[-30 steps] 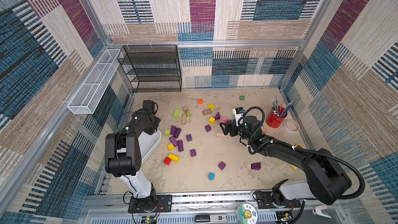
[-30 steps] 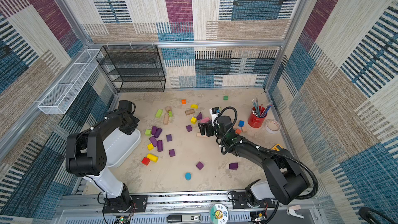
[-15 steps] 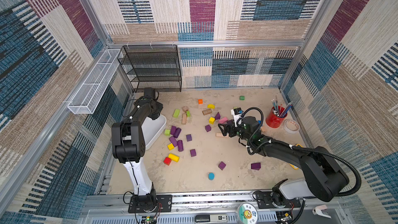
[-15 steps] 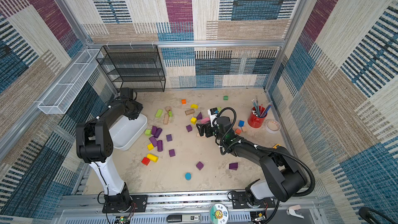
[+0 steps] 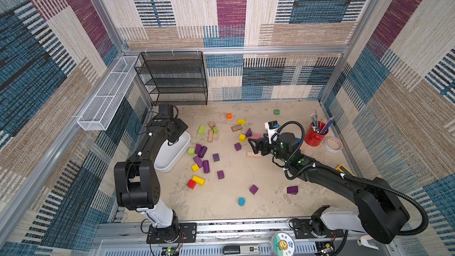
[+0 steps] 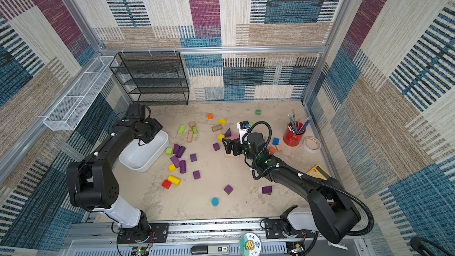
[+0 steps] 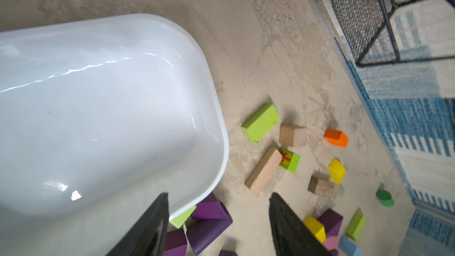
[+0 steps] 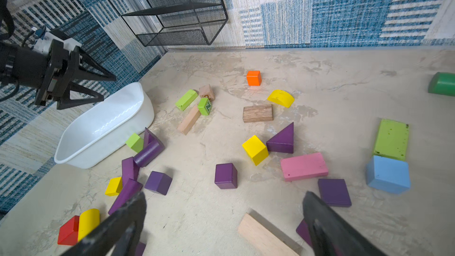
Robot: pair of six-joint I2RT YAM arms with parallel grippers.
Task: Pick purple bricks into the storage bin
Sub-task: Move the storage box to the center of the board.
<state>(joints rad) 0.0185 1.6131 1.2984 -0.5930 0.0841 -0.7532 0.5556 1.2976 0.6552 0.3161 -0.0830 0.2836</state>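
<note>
Lettering on green cube point(image 8: 204, 106): white Z-like mark. Left gripper point(image 7: 218, 195) parted partway, empty, over far end of storage bin point(image 5: 176, 152). Right gripper point(image 8: 224, 194) spread wide, empty, above purple bricks point(image 8: 225, 176) loose on tabletop point(image 5: 246, 208), some just beside it.

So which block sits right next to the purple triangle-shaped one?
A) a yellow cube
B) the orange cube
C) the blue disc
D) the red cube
A: in the right wrist view a yellow cube lies right beside the purple wedge, closer than any other block.
</note>
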